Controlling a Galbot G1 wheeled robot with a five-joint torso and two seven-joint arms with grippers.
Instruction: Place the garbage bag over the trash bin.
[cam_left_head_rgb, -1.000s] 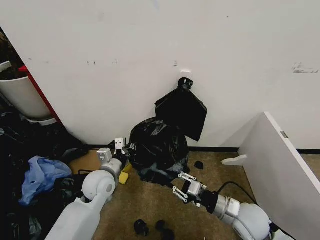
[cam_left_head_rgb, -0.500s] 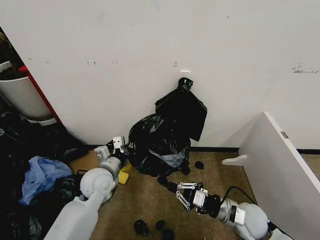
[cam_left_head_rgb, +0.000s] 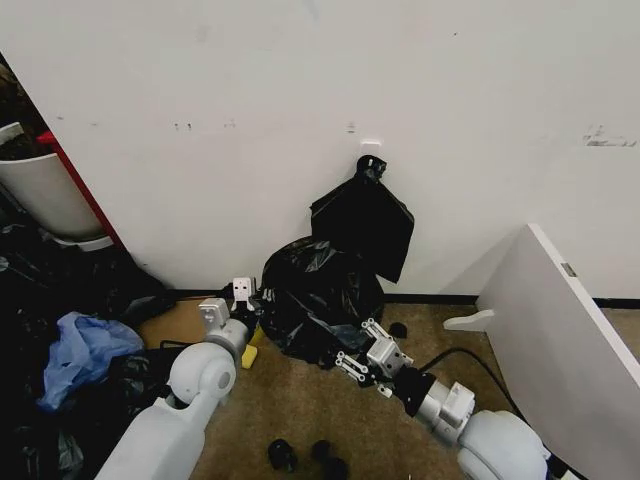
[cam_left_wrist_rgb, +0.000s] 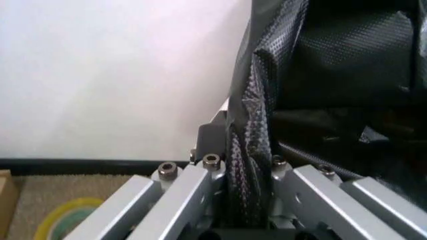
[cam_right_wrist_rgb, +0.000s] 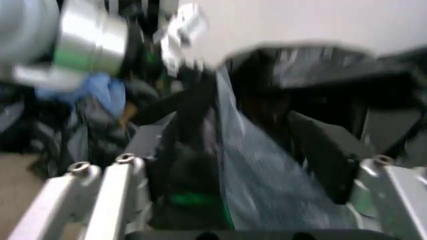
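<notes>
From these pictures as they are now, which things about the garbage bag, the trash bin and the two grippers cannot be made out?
- Trash bin: in the head view the garbage bag drapes all over it, so rim and sides are hidden.
- Right gripper: the right wrist view is blurred by motion; still, its jaws are seen to be open, not pinching the plastic.
- Left gripper: small in the head view; the left wrist view shows it shut on a fold of bag.
- Bag's opening: lost among crinkles.

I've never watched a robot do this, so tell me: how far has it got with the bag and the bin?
Done: the left hand has hold of the garbage bag, a glossy black mound by the wall. In hand: the left hand pinches plastic at the mound's left side, the right hand is open low at the front. Left: whether the bin is fully covered can't be told; the bag hides whatever is under it.
</notes>
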